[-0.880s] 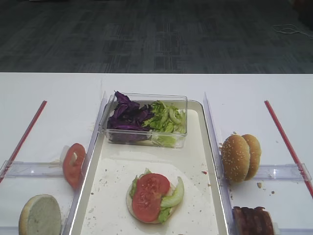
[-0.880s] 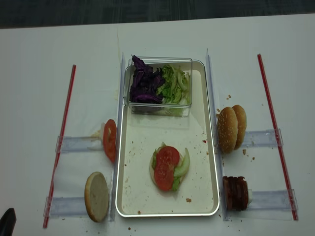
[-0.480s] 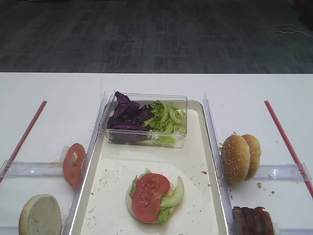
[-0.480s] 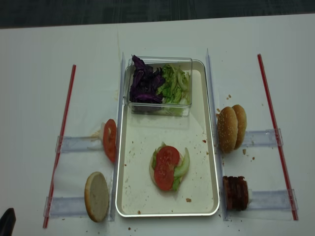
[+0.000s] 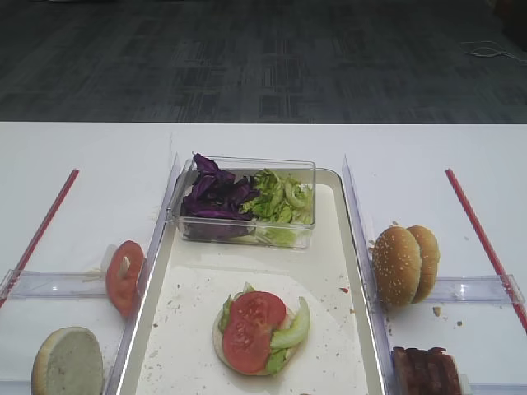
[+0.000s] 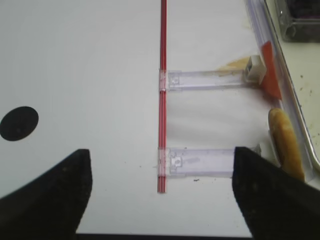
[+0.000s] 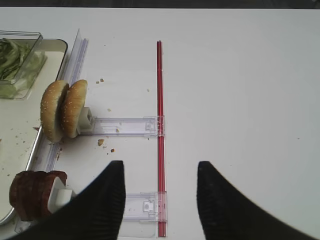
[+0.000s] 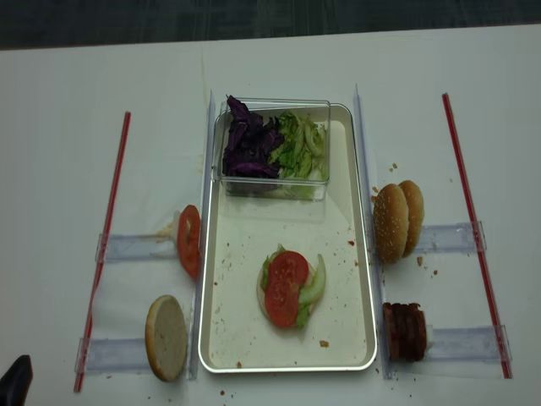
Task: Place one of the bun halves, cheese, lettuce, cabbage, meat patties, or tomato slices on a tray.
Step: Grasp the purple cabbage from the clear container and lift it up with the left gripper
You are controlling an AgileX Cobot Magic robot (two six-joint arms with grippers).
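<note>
Both pincers hang apart and empty above the white bench (image 8: 59,169): the left pincer (image 6: 160,195) near the left red strip, the right pincer (image 7: 160,200) near the right one. On the tray (image 8: 355,254) lies a bun half (image 8: 264,296) topped with lettuce (image 8: 313,288) and tomato slices (image 8: 283,288). Beside the tray's right rim stand two bun halves (image 8: 397,220) and what seem to be meat patties (image 8: 406,331).
</note>
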